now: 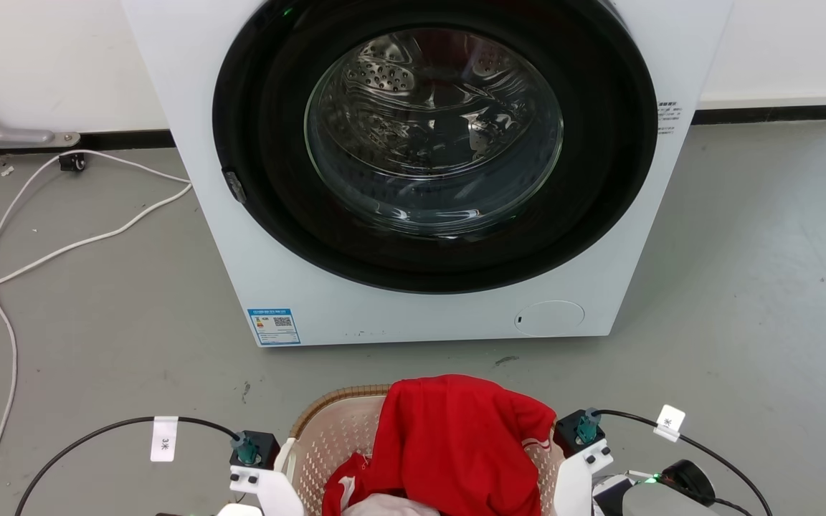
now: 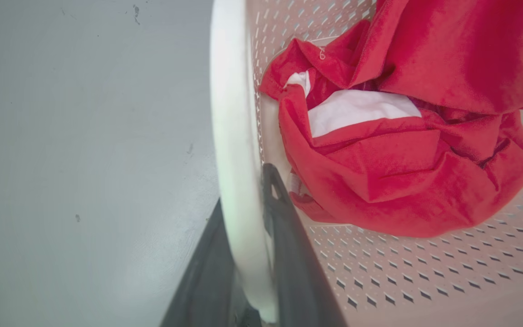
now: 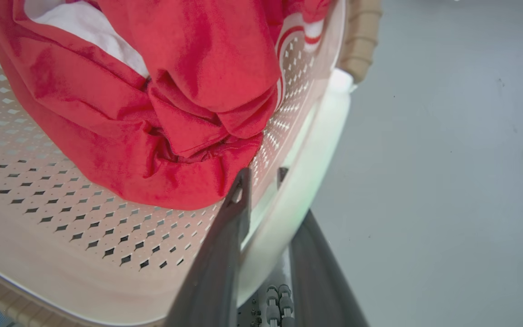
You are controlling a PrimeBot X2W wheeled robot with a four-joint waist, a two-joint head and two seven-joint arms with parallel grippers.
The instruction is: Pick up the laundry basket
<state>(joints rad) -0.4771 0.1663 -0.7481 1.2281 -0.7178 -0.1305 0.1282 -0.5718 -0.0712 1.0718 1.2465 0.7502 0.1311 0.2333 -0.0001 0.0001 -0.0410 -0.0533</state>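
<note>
the laundry basket (image 1: 330,430) sits on the floor (image 1: 97,322) just in front of the washing machine (image 1: 198,179), between the two arms, and it holds a big red cloth (image 1: 456,437) with a white cloth (image 2: 357,109) peeking out of its folds. the left gripper (image 2: 243,190) is pinching the left handle (image 2: 229,113), one finger on each side, and the right gripper (image 3: 263,181) is pinching the right handle (image 3: 320,150) the same way. the grab looks done, so next both arms should lift together and stay level, or the basket may tip.
</note>
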